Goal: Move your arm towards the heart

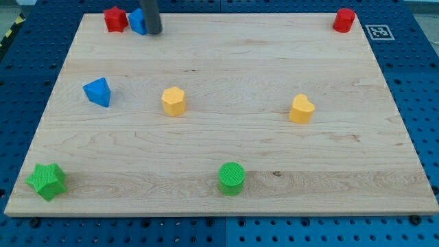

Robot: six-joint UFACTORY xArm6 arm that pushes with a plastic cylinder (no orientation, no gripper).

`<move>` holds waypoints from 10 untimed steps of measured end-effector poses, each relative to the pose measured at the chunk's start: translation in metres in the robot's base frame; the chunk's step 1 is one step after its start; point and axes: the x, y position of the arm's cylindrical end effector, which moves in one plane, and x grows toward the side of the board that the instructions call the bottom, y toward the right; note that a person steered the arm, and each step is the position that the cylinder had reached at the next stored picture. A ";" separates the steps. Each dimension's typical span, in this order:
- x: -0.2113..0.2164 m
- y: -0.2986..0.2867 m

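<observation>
The yellow heart-shaped block (301,109) is lying far right of my tip (153,31); no claw is showing; I am judging a diagonal sweep best, passing above the yellow hexagonal block (173,101).

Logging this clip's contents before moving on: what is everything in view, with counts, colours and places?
Board: 1, light wood, fills the view.
Red block: 1, top left corner, shape unclear.
Blue block: 1, just right of it, partly hidden by the rod.
Red cylinder: 1, top right corner.
Blue triangle: 1, left of middle.
Yellow hexagon: 1, centre left.
Yellow heart: 1, centre right.
Green star: 1, bottom left corner.
Green cylinder: 1, bottom centre.
My tip: 1, dark rod, against the blue block's right side, far from the heart.
</observation>
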 end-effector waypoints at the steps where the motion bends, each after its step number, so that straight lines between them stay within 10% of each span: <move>1: -0.024 0.024; 2: -0.035 -0.031; 5: -0.026 0.101; 10: 0.058 0.157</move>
